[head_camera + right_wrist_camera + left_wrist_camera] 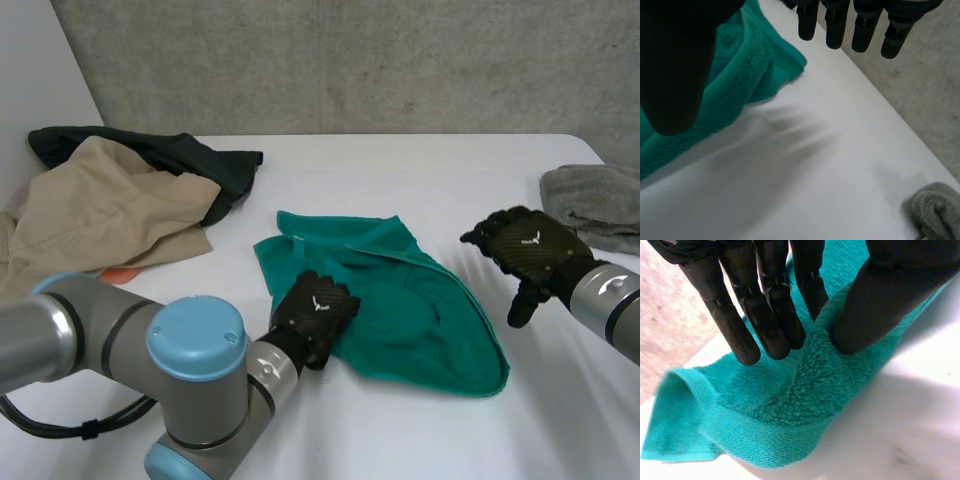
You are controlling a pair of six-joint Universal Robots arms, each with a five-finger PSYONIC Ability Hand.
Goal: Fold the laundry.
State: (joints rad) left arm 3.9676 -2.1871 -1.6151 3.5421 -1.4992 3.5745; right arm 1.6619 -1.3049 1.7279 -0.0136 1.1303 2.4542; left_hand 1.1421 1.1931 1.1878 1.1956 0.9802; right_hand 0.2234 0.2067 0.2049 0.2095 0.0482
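Left hand (315,312) pinched the near-left edge of the towel (420,310) lying mid-surface (420,170), while the right hand (528,245) hovered beside it, fingers loose and empty.

**White table before a bare concrete wall**

A broad white table with a smooth matt top (400,190) spans the room's foreground; its far edge runs straight and turns in a rounded corner at the far right. Behind it rises a rough grey concrete wall (350,60), mottled with darker stains. A smooth pale grey panel (30,70) stands at the far left, slanting against the wall. Beyond the table's edge lies a speckled grey floor (925,75). The light is soft and even.
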